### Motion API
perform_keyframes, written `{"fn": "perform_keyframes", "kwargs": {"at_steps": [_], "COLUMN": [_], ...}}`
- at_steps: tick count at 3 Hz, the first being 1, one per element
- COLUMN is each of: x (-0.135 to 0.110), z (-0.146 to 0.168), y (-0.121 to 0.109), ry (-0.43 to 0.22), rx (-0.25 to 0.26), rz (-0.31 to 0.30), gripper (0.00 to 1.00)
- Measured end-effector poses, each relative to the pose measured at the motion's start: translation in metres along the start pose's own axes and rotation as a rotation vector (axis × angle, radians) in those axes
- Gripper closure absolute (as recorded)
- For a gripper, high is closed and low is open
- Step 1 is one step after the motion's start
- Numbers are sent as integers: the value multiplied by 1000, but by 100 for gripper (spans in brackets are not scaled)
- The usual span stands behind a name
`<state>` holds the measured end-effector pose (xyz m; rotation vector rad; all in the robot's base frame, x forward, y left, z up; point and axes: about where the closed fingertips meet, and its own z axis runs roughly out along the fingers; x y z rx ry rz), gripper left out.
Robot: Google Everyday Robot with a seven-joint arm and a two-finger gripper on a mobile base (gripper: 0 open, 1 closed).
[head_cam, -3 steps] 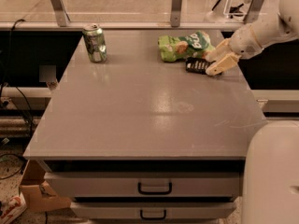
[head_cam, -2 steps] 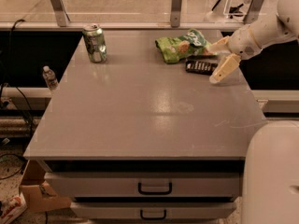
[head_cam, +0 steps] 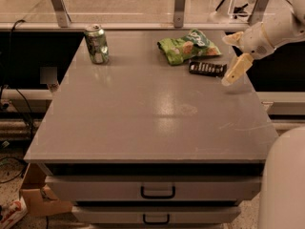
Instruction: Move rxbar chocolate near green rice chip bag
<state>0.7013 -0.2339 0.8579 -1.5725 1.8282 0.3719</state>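
Note:
The rxbar chocolate (head_cam: 207,68), a flat black bar with white text, lies on the grey table (head_cam: 143,109) at the back right. The green rice chip bag (head_cam: 188,46) lies just behind and left of it, almost touching. My gripper (head_cam: 232,57) is open and empty, raised at the table's right edge just right of the bar. One cream finger (head_cam: 237,69) points down toward the table; the other sits higher, near the back edge.
A green metal drink can (head_cam: 97,44) stands upright at the back left. A rail with metal posts (head_cam: 180,5) runs behind the table. Drawers with handles (head_cam: 157,192) are under the front edge. The robot's white body (head_cam: 286,185) fills the lower right corner.
The gripper has opened a little wider and drawn back to the right and up. The bar lies on the table beside the bag.

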Motion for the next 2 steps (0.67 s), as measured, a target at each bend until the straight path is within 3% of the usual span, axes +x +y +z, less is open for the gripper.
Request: {"fn": "perform_keyframes", "kwargs": {"at_steps": [2], "x": [18], "z": [-47], "y": [42], "ry": [3], "rx": [100], "rz": [70], "gripper": [0]}}
